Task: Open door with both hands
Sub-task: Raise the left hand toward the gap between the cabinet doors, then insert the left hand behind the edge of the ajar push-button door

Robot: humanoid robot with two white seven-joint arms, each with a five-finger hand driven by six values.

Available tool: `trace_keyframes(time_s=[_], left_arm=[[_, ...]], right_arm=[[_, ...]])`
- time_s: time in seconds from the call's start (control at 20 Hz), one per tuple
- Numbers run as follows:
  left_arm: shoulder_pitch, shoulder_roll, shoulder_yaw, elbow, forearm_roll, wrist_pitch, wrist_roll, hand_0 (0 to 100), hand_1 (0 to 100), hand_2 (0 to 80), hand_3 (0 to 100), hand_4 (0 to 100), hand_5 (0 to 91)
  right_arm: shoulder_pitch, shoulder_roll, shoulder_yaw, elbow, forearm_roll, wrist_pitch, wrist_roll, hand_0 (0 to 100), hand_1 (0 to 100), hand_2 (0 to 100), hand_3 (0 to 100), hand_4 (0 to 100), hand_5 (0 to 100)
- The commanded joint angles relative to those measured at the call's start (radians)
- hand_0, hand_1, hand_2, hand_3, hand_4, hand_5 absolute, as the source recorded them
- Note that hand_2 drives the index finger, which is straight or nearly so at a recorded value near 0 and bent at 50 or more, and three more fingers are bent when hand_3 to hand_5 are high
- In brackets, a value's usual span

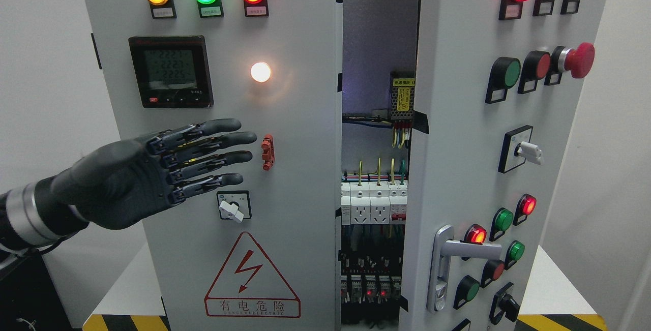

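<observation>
The left hand (152, 168) reaches in from the lower left of the frame, fingers (224, 140) stretched flat and holding nothing, in front of the left door (285, 117). The right door (457, 143) stands ajar at centre right, with wiring (376, 168) showing in the gap

Breakers (374, 208) in a row inside the cabinet, wires (379, 166) above them, yellow-labelled module (402, 96) higher up. White table (552, 282) beneath, hazard stripe (559, 322) along its front edge. Pale wall (46, 87) behind.
</observation>
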Motion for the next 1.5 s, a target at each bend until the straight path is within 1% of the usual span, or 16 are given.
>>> trace_keyframes(time_s=[0.0, 0.25, 0.45, 0.55, 0.8, 0.85, 1.1, 1.2, 1.45], left_arm=[[-0.078, -0.278, -0.174, 0.050, 0.012, 0.007, 0.022, 12, 56, 0.0, 0, 0, 0.0], [-0.090, -0.360, -0.171, 0.063, 0.010, 0.010, 0.022, 12, 56, 0.0, 0, 0, 0.0], [-0.087, -0.455, -0.160, 0.127, 0.012, 0.010, 0.023, 12, 56, 0.0, 0, 0, 0.0], [-0.087, -0.499, -0.157, 0.158, 0.013, 0.010, 0.046, 12, 56, 0.0, 0, 0, 0.0], [-0.086, -0.590, -0.126, 0.204, 0.015, 0.010, 0.138, 12, 56, 0.0, 0, 0, 0.0], [-0.086, -0.607, -0.119, 0.216, 0.015, 0.010, 0.148, 12, 56, 0.0, 0, 0, 0.0], [-0.086, -0.662, -0.082, 0.224, 0.013, 0.013, 0.155, 12, 56, 0.0, 0, 0, 0.0], [-0.086, -0.673, -0.053, 0.222, 0.012, 0.036, 0.171, 12, 56, 0.0, 0, 0, 0.0], [-0.083, -0.700, 0.004, 0.222, 0.002, 0.086, 0.172, 12, 56, 0.0, 0, 0, 0.0]], right_arm=[[-0.009, 0.000, 0.020, 0.000, 0.026, 0.000, 0.000, 10, 13, 0, 0, 0, 0], [-0.009, 0.000, 0.018, 0.000, 0.026, 0.000, 0.000, 10, 13, 0, 0, 0, 0], [-0.009, 0.000, 0.018, 0.000, 0.026, 0.000, 0.000, 10, 13, 0, 0, 0, 0], [-0.009, 0.000, 0.018, 0.000, 0.026, 0.000, 0.000, 10, 13, 0, 0, 0, 0], [-0.009, 0.000, 0.018, 0.000, 0.026, 0.000, 0.000, 10, 13, 0, 0, 0, 0], [-0.009, 0.000, 0.020, -0.002, 0.026, 0.000, 0.000, 10, 13, 0, 0, 0, 0], [-0.009, 0.000, 0.020, 0.000, 0.026, 0.000, 0.000, 10, 13, 0, 0, 0, 0], [-0.009, 0.000, 0.020, 0.000, 0.026, 0.000, 0.000, 10, 13, 0, 0, 0, 0], [-0.009, 0.000, 0.018, 0.000, 0.026, 0.000, 0.000, 10, 13, 0, 0, 0, 0]])
